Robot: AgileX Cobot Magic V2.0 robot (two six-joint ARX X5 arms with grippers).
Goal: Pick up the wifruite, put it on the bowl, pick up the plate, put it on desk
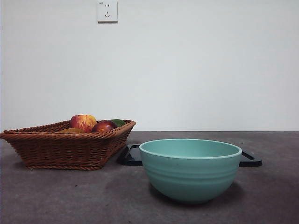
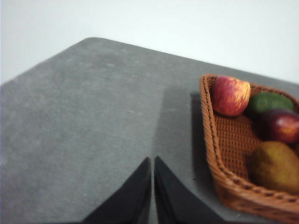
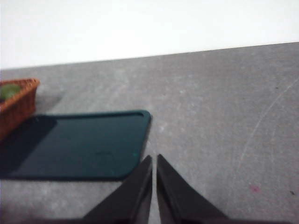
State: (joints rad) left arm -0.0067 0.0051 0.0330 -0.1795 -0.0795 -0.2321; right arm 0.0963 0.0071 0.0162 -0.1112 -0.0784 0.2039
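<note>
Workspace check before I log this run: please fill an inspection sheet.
Surface: grey desk, mottled.
Job's things: wifruite lies in the wicker basket; teal bowl stands empty in front of a dark tray.
Clutter: apple, dark red fruit, green fruit in the basket.
Grippers: left gripper and right gripper hang above the desk, jaws shut, holding nothing.
Cables: nothing seen.
Surroundings: white wall, socket.
</note>
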